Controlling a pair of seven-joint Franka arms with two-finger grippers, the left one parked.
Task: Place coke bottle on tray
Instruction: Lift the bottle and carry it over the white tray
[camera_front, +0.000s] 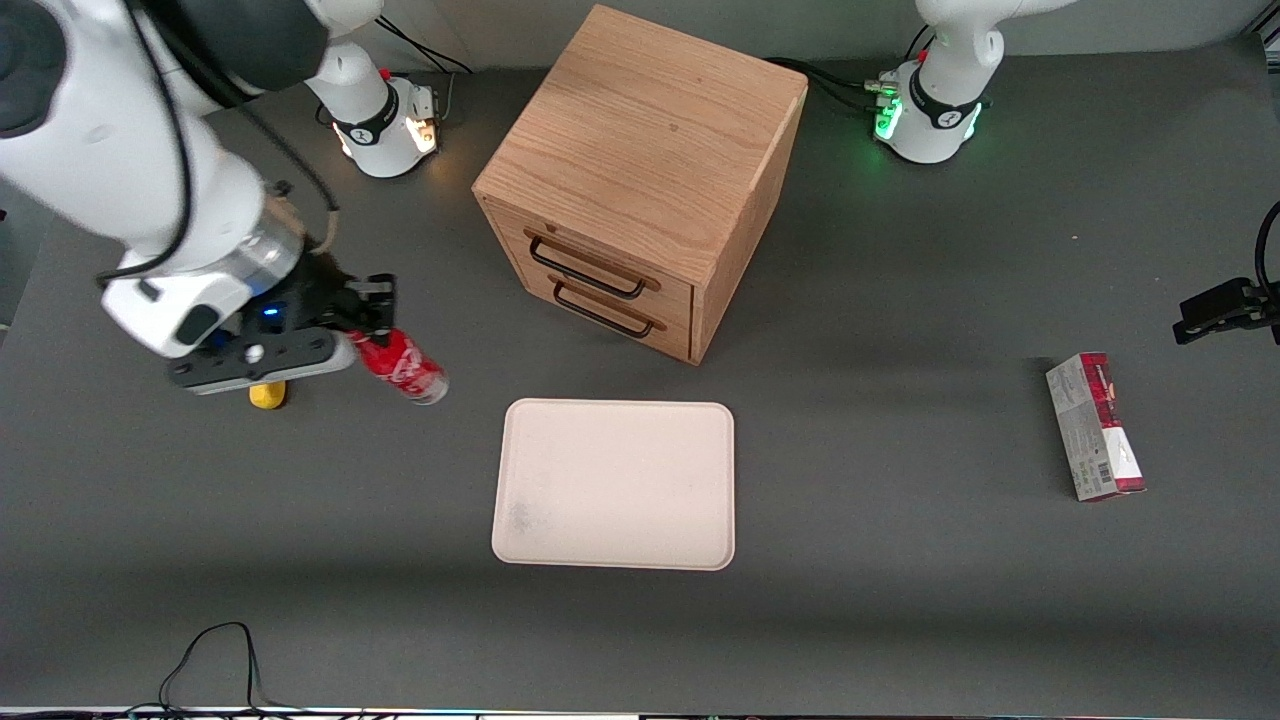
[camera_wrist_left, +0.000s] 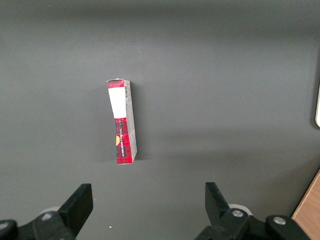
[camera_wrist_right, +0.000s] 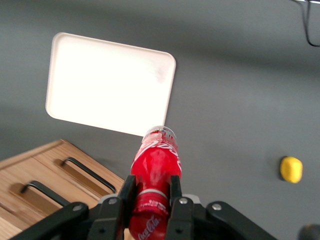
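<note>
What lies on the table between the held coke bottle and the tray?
Only dark table; the front view shows gripper holding coke bottle, tray apart.

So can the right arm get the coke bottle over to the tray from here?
Probably yes: the gripper is shut on the coke bottle, and only bare table separates it from the tray.

The gripper, clamping the coke bottle, hangs near the tray.

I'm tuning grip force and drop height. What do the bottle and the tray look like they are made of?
The coke bottle, held in the gripper above the table: likely thin glossy plastic, judging by the sheen on its label. The tray: matte cream, probably moulded plastic or pulp; rounded corners, low rim, no glare.
</note>
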